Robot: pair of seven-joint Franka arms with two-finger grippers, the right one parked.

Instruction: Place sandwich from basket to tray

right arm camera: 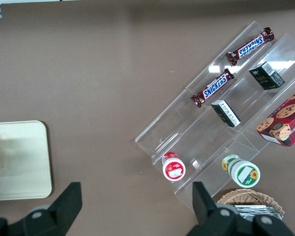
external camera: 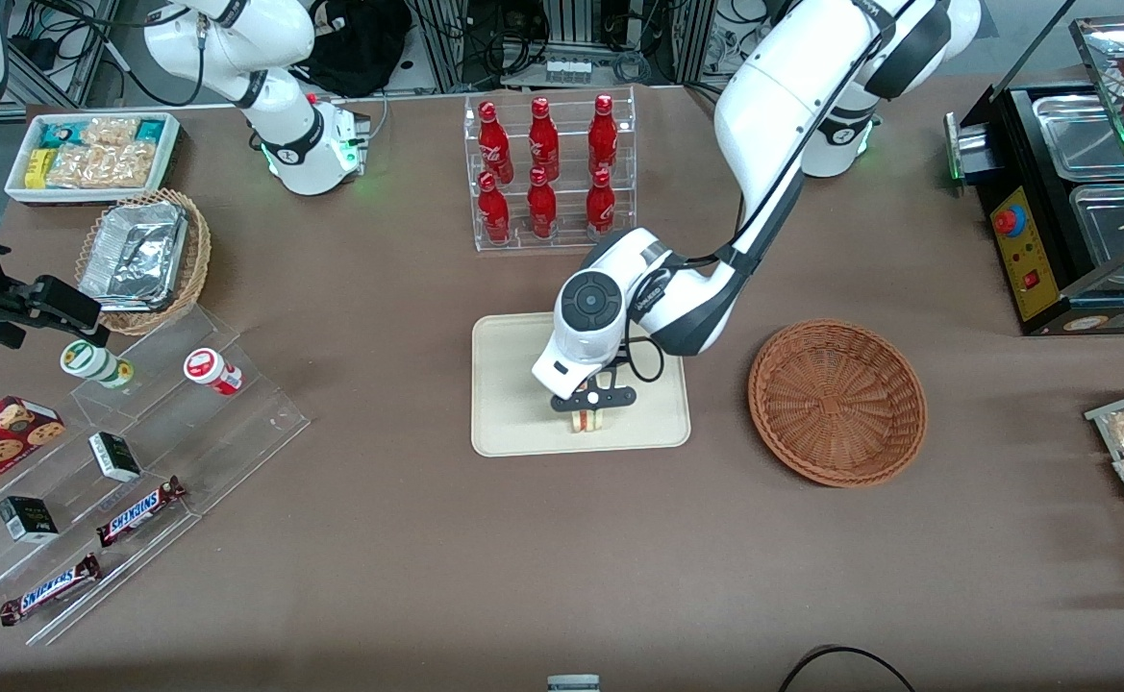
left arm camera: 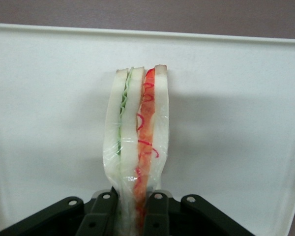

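Clamped in the black two-finger gripper point(left arm camera: 133, 216), the wrapped triangular white-bread sandwich point(left arm camera: 136, 147) stands on the cream rectangular tray point(external camera: 513, 384) (woven reddish-brown basket point(external camera: 837, 401) empty); part the fingers slowly, lifting straight up to avoid tipping it.

Robotics lab bench dressed as a mock snack shop. Brown-covered table point(external camera: 408, 538); cable bundles and aluminium framing point(external camera: 571, 38) above the clear bottle rack point(external camera: 550, 173). Stepped acrylic shelf point(external camera: 129, 461) of chocolate bars toward the parked arm's end from that rack; food warmer point(external camera: 1071, 202) toward the working arm's end.
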